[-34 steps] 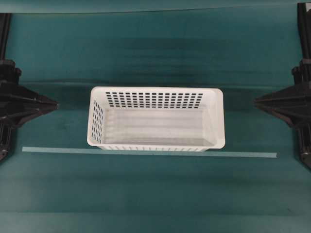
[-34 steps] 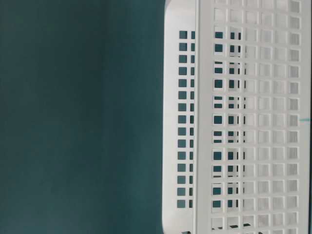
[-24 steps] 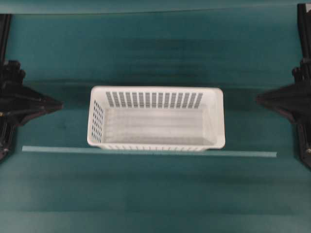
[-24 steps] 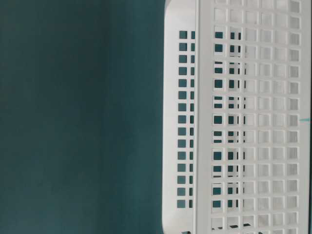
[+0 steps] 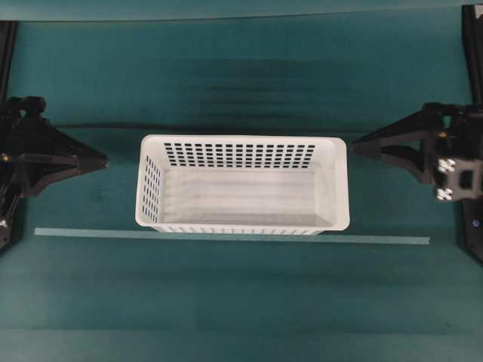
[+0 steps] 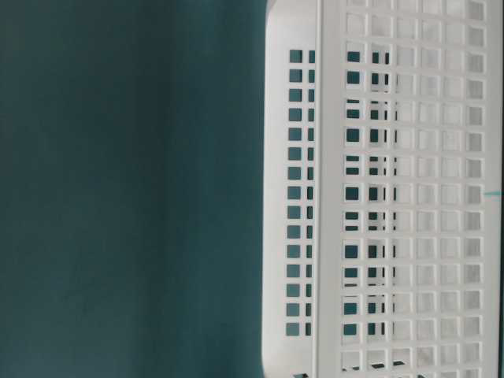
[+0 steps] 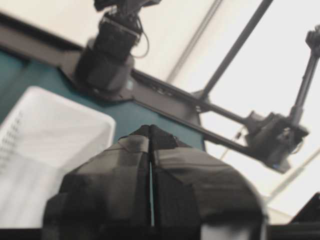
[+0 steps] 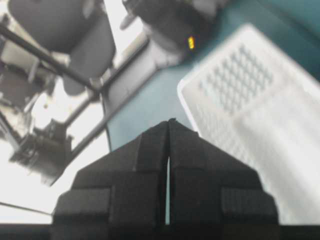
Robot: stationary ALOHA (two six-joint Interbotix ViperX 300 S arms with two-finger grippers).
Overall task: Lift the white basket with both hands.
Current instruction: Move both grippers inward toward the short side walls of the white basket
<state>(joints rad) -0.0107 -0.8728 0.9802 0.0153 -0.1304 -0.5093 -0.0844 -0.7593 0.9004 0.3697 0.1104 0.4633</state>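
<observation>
white rectangular perforated plastic basket (image 5: 241, 185) rests untouched on green table (image 5: 241, 302); left gripper (image 5: 102, 160) and right gripper (image 5: 356, 148), jaws pressed together, flank it apart; lift not yet begun.

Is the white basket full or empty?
Empty. In the overhead view the white basket shows only its bare ribbed floor, with nothing lying inside.

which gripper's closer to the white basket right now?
Right. The right gripper sits just off the white basket, at its far right corner. The left gripper is farther off, beside the left wall. Neither touches it.
</observation>
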